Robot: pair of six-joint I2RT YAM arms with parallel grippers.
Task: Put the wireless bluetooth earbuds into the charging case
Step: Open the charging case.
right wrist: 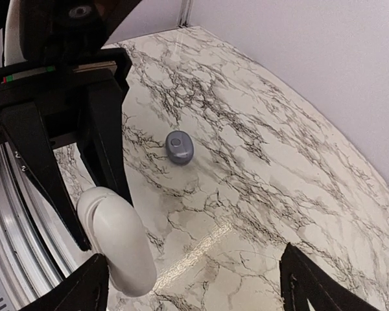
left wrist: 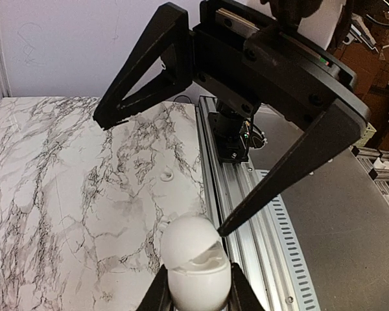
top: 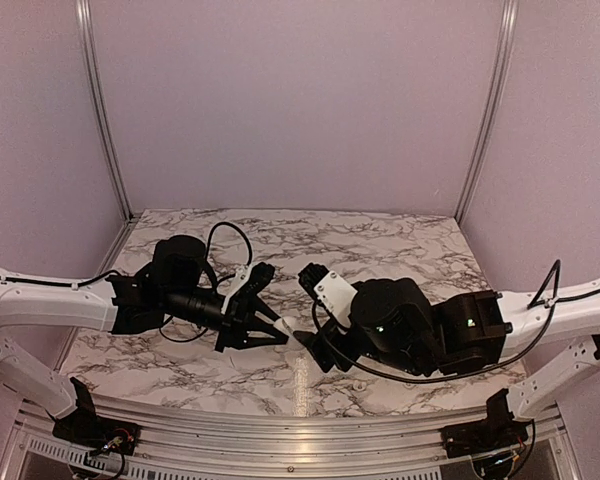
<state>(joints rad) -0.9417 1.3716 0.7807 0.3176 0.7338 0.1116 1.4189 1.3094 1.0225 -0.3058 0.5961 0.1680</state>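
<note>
Charging case: white, rounded shell, held end-up near the near edge of the bench, close to the aluminium rail. A seam across its front looks slightly parted.
Left gripper: jaws clenched on the lower half of the case, one finger on each side.
Right gripper: faces the left one, jaws spread wide and grasping nothing. One black fingertip sits just beside the upper part of the case; whether it touches cannot be told.
Earbuds: two small white buds, lying loose on the marble-patterned bench, well apart from the case and both grippers.
</note>
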